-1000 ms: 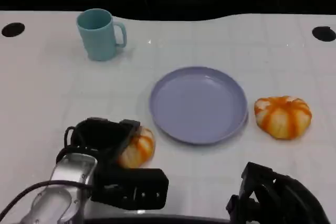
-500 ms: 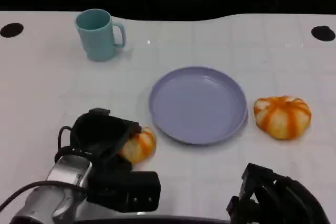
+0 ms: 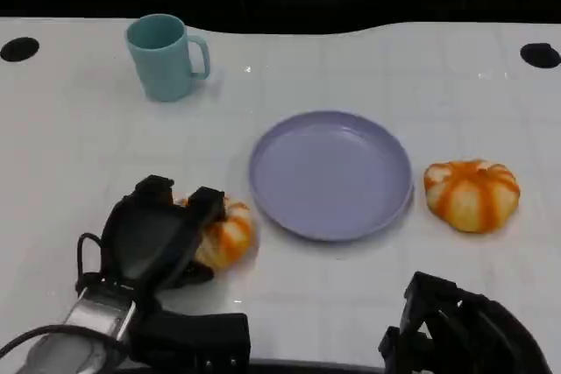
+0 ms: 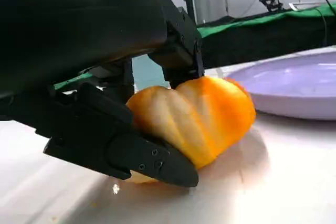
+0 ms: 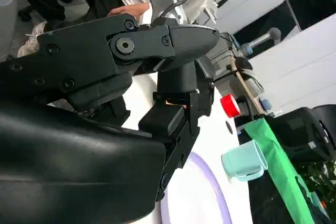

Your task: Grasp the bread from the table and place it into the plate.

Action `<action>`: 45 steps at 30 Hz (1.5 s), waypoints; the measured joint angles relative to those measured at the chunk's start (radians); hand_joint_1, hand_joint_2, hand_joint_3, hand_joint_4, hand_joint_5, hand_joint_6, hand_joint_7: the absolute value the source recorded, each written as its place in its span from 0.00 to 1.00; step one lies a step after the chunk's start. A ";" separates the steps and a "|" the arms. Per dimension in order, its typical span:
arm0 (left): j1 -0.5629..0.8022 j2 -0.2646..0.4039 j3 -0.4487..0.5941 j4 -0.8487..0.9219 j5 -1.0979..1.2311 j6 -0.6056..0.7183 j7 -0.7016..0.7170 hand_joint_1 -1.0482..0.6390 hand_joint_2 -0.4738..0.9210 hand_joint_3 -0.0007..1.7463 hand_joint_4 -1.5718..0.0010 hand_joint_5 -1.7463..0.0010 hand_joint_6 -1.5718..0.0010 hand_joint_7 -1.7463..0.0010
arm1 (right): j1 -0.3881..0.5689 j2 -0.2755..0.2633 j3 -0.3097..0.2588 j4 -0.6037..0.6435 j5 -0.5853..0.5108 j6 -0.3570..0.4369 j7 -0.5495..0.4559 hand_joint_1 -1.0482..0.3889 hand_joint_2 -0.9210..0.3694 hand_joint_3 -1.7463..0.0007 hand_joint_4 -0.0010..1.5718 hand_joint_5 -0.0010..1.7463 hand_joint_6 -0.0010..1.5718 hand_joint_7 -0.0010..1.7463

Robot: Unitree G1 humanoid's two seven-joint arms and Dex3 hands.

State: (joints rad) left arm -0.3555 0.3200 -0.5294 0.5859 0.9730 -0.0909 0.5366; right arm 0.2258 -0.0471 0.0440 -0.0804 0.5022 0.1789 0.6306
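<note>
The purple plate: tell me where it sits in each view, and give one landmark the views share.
Head view: the purple plate lies at the picture's centre, between the two breads.
Left wrist view: the plate's rim runs along the right edge, behind the bread that the left hand grips.
Right wrist view: an arc of its rim at the bottom centre.
Shared landmark: the teal mug.
</note>
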 measured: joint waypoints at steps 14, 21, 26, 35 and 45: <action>0.077 0.048 0.111 -0.280 -0.077 -0.016 -0.036 0.52 0.66 0.60 0.48 0.00 0.61 0.00 | -0.003 0.003 0.003 0.000 0.001 0.004 -0.003 0.24 0.00 0.87 0.55 0.92 0.48 0.77; -0.001 0.017 0.120 -0.296 -0.104 -0.019 -0.117 0.56 0.60 0.62 0.45 0.00 0.58 0.00 | -0.006 0.003 0.013 0.005 -0.001 0.005 -0.006 0.22 0.00 0.87 0.54 0.93 0.48 0.78; -0.122 -0.031 0.108 -0.215 -0.113 -0.031 -0.157 0.54 0.60 0.64 0.43 0.00 0.56 0.00 | -0.017 0.004 0.018 0.019 -0.013 0.003 -0.013 0.22 0.00 0.88 0.54 0.93 0.48 0.78; -0.306 -0.147 0.052 0.046 -0.139 -0.094 -0.159 0.52 0.64 0.57 0.41 0.00 0.56 0.00 | -0.038 0.003 0.014 0.057 -0.022 -0.007 -0.010 0.22 0.00 0.87 0.54 0.93 0.48 0.79; -0.409 -0.244 -0.014 0.254 -0.134 -0.122 -0.127 0.49 0.78 0.37 0.42 0.00 0.54 0.06 | -0.035 0.001 0.014 0.059 -0.022 -0.007 -0.008 0.22 0.00 0.88 0.54 0.92 0.48 0.78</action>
State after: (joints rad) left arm -0.7649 0.0761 -0.5437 0.8394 0.8395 -0.2130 0.4098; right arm 0.1911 -0.0463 0.0577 -0.0215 0.4806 0.1721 0.6225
